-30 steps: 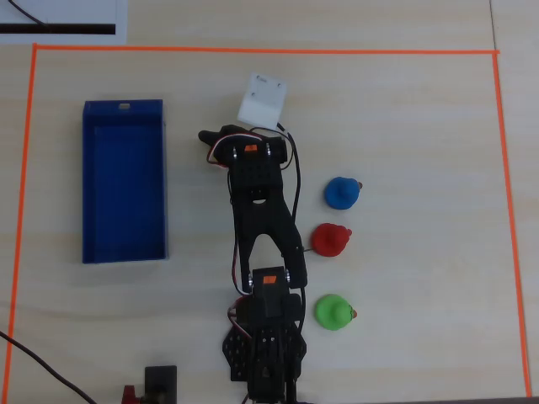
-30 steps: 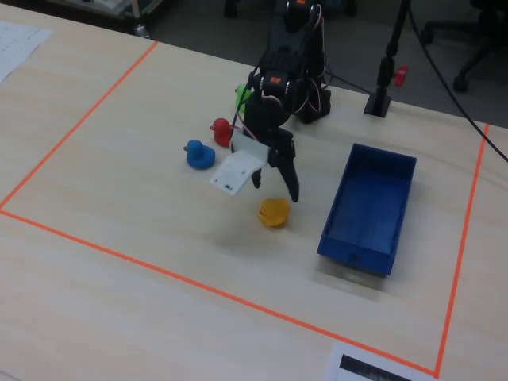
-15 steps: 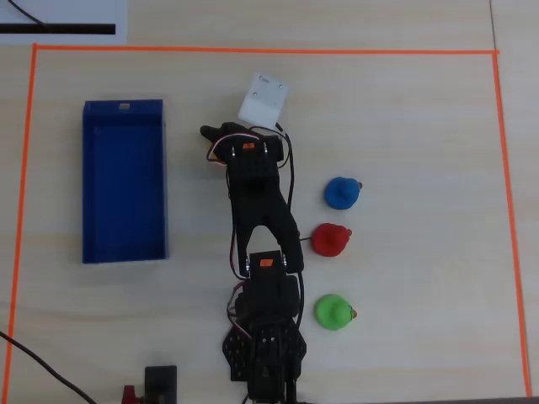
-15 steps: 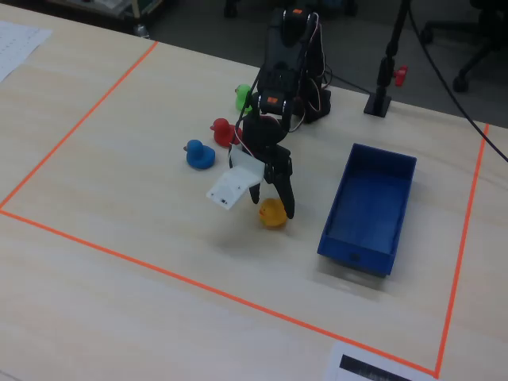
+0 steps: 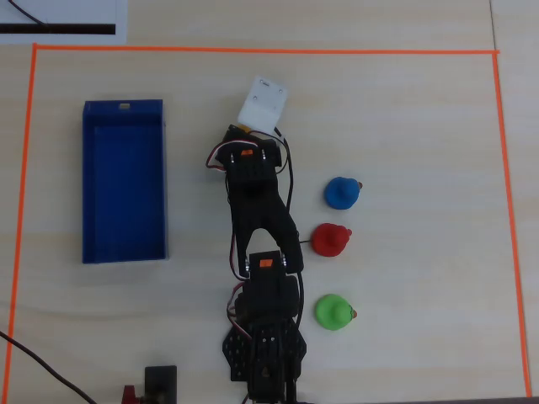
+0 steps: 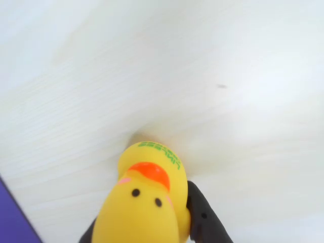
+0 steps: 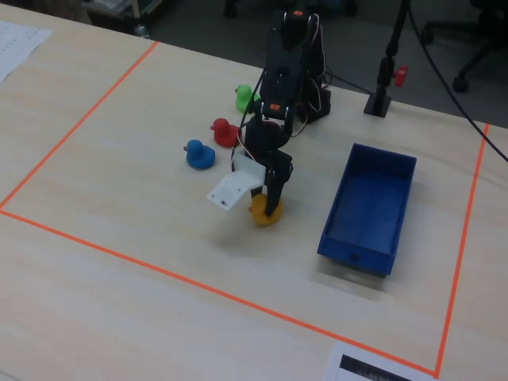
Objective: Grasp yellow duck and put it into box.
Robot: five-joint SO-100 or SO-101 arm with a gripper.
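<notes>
Duck (image 6: 147, 207): yellow, orange beak, black eyes, pink cheeks, green lettering on top. Box (image 5: 124, 181): dark blue. Other ducks: blue (image 5: 342, 193), red (image 5: 330, 240), green (image 5: 334, 311). Arm (image 5: 257, 210): black. Table (image 5: 404, 118): pale wood, orange tape border (image 5: 253, 50).

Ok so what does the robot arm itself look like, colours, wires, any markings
The arm is black plastic throughout, with small orange labels on two joints, thin red and black cables looping along its sides, and a white camera housing near the gripper. Its jaws are black too.

In the overhead view, the box (image 5: 124, 182) lies left of the arm (image 5: 257, 210), 3 ducks (image 5: 330, 240) right.
</notes>
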